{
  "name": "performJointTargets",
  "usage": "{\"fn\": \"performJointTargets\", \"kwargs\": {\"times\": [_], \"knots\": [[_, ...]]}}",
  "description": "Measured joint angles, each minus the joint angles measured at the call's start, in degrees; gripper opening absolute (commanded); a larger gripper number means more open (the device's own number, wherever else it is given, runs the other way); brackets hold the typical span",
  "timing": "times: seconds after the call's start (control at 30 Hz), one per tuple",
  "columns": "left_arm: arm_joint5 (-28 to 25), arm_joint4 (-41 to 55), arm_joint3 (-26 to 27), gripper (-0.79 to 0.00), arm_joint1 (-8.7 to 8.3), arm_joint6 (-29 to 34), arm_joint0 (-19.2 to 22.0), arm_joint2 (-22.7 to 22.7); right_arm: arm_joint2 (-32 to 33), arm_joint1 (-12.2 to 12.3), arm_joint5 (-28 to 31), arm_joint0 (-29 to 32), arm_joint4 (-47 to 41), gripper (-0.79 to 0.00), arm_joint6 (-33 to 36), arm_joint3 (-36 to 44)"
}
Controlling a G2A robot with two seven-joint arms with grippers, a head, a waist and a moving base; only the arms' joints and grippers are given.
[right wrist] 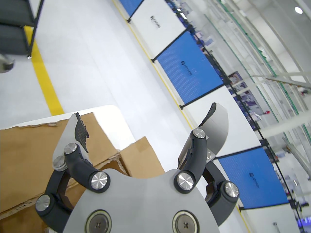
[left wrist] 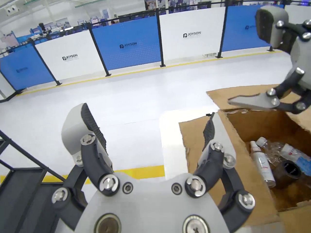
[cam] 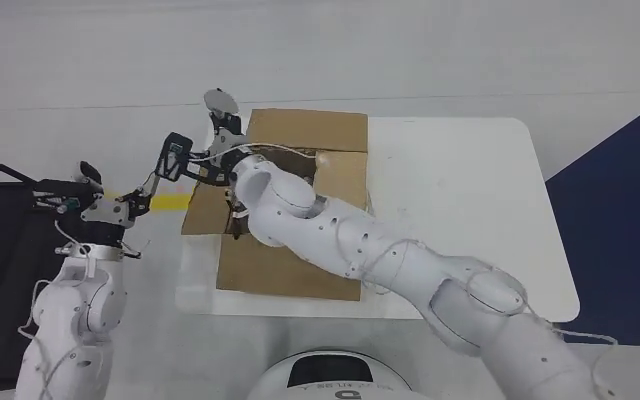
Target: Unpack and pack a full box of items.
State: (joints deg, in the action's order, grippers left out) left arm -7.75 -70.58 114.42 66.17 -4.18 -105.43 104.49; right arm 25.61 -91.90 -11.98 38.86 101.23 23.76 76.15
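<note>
From above, an open cardboard box (cam: 305, 130) sits on the left part of a white table (cam: 450, 200), its flaps spread out flat. The right arm (cam: 340, 235) stretches across the box toward its far left corner, while the left arm (cam: 75, 300) stands off the table's left edge, beside a black rack (cam: 20, 200). In the left wrist view, the left gripper (left wrist: 148, 112) is spread wide with nothing between its fingers (left wrist: 93, 127). It hangs above the floor and the table's corner, just beside the box's left flap. Inside the box lie a white spray bottle (left wrist: 261, 163), a clear plastic bottle (left wrist: 269, 146), a black cylinder (left wrist: 288, 170) and a blue-and-white packet (left wrist: 296, 156). The right gripper (left wrist: 245, 59) hovers above the box's far side, its jaws wide apart and empty, the lower finger out to the left. A yellow floor line (left wrist: 141, 172) runs past the table. In the right wrist view, the right gripper's fingers are wide apart and hold nothing, one above the box's cardboard and the other out over the floor.
</note>
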Motion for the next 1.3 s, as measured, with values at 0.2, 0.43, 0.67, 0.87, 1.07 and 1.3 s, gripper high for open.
{"fn": "performJointTargets", "kwargs": {"times": [0.2, 0.43, 0.67, 0.87, 1.07, 1.3], "knots": [[-3.06, -11.56, 7.2, 0.0, -0.27, 7.17, 2.94, -6.7, 20.17, 10.71, 5.9, 23.19, 14.11, 0.0, -0.33, 26.92], [-11.84, -21.15, 4.59, 0.0, -0.32, 18.87, 13.22, -19.12, 43.89, 15.98, 10.05, 48.73, 8.81, 0.0, -17.08, 42.59], [-10.84, -22.06, 3.43, 0.0, -0.09, 20.38, 15.47, -21.84, 52.95, 16.8, 13.05, 53.88, 2.92, 0.0, -20.9, 40.42], [-13.6, -24.57, 2.21, 0.0, -0.17, 23.31, 16.67, -23.99, 52.89, 16.76, 13.16, 53.21, 3.22, 0.0, -18.77, 39.1], [-20.52, -24.84, -2.31, 0.0, 0.15, 30.15, 22.12, -29.82, 51.27, 16.5, 13.63, 48.92, 8.42, 0.0, -5.92, 34.97], [-20.93, -31.08, -5.92, 0.0, 0.87, 30.82, 26.98, -37.65, 49.46, 16.07, 15.58, 45.37, 9.14, 0.0, 3.13, 29.33]]}}
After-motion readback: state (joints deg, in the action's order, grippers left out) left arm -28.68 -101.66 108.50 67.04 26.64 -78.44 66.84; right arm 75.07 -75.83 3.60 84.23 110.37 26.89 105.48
